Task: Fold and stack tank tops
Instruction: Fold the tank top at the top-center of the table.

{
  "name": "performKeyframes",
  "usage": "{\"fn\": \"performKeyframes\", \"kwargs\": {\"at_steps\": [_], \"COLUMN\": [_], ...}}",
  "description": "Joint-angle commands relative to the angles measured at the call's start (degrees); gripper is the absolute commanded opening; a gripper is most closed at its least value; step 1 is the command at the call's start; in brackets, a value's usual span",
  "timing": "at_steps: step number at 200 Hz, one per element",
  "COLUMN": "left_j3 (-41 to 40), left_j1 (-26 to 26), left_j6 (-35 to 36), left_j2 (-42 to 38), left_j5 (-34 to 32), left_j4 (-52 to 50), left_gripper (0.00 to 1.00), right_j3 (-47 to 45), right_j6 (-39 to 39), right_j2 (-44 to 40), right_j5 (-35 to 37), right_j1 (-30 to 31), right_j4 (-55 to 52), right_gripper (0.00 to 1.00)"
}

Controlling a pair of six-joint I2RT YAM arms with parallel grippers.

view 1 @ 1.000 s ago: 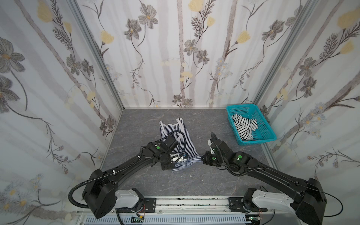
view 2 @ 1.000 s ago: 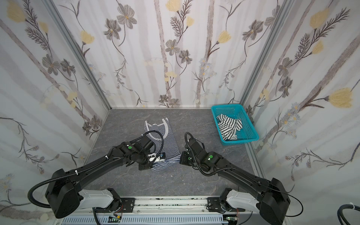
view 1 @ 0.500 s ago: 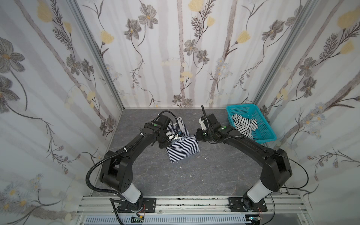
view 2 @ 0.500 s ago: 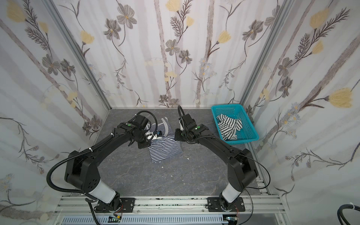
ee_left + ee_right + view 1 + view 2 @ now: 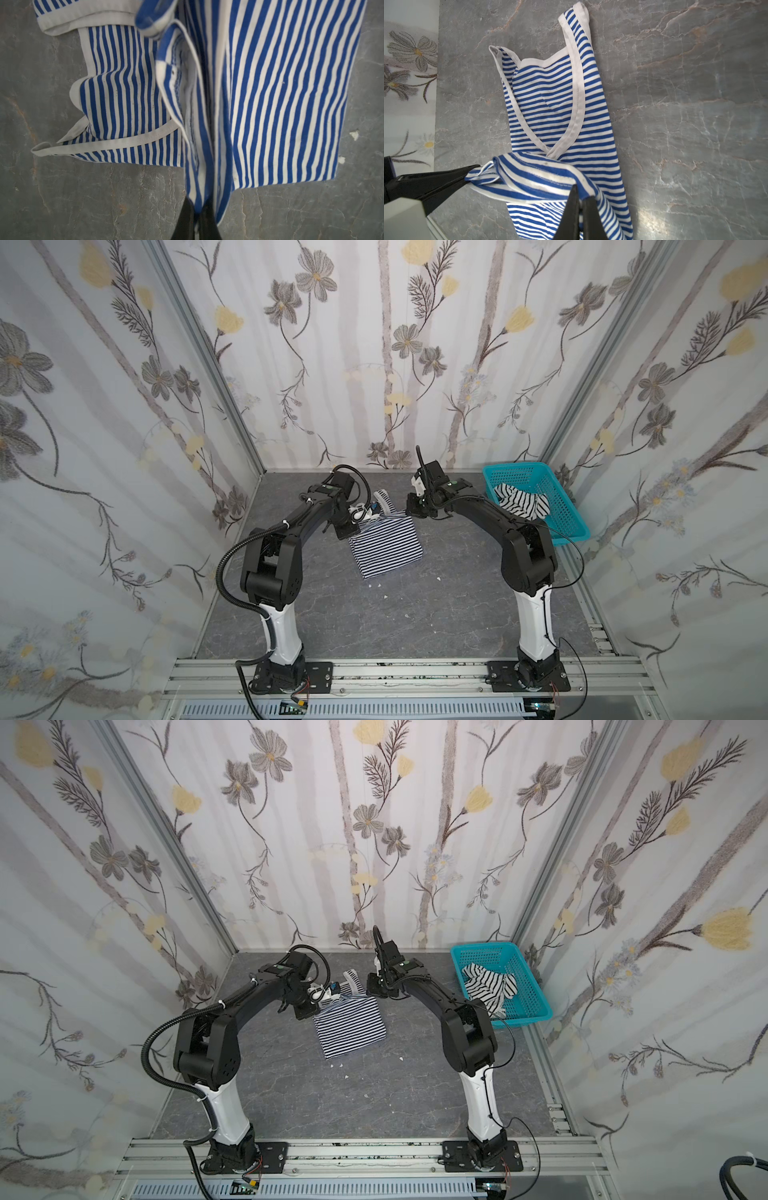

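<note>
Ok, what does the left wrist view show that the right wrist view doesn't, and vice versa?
Only the left wrist: the wide folded-over panel of the blue-striped tank top, and white specks on the table beside it. Only the right wrist: the floral wall and the right gripper shut on the lifted edge. Both: the left gripper pinching that edge, the same top, the grey table.

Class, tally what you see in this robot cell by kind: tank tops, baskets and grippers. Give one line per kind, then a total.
Tank tops: 2 (blue-striped tank top, black-striped tank top)
Baskets: 1 (turquoise basket)
Grippers: 2 (left gripper, right gripper)
Total: 5
</note>
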Motion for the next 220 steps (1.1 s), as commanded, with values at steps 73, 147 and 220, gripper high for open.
{"fn": "performKeyframes", "kwargs": {"at_steps": [73, 147, 220], "left_j3": [3.9, 2.08, -11.23], "left_j1": [0.3, -0.02, -6.39], "left_j6": [-3.37, -15.31, -16.96], "left_j2": [8.33, 0.94, -4.73], "left_j5": [-3.54, -3.94, -4.1], "left_j4": [2.82, 12.31, 13.66], "left_gripper": [0.16, 0.48, 0.41], "right_j3": [12.92, -3.54, -24.55], "right_j6": [-1.4, -0.72, 1.7], "right_j2": [13.0, -0.77, -9.35], "right_j5": [-3.88, -3.62, -2.14], "right_j1": [-1.32, -0.84, 1.6], "right_j4": [-2.96, 4.63, 14.09], "right_gripper": [0.31, 0.5, 0.4]}}
